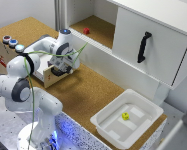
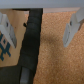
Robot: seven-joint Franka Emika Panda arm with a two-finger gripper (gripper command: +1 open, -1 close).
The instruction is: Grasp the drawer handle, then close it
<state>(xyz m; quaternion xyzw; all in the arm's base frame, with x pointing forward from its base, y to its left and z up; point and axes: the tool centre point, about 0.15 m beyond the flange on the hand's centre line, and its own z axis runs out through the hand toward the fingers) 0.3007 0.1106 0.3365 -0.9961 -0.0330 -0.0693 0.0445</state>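
A cork-topped counter (image 1: pixel 88 92) fills the scene, backed by a large white cabinet (image 1: pixel 148 42) with a black door handle (image 1: pixel 143 47); that big door is not the target. On the counter toward the exterior view's right sits a white tray (image 1: pixel 124 131) holding a small yellow object (image 1: pixel 125 116). A small red object (image 1: pixel 86 31) rests on a cork shelf further back.

At the exterior view's left stands a wooden box (image 1: pixel 5 50) with coloured buttons on top. Its drawer (image 1: pixel 45 75) is pulled out, a light plywood front with a pale inside. The white robot arm (image 1: pixel 23 85) bends over it, and the end effector (image 1: pixel 63 67) hangs right at the drawer front, hiding most of it.

In the wrist view, the drawer handle (image 2: pixel 31 42) shows as a dark curved bar, lying between the two pale fingers (image 2: pixel 73 27). The fingers stand apart and do not touch the bar, so the end effector is open.

The step in hand appears to be the grasp. To do it well, the bar should sit centred between the fingers before they close. One finger seems nearer the bar, so a slight sideways correction may help. Once closed firmly, push straight along the drawer's travel into the box, without twisting, so it does not jam.
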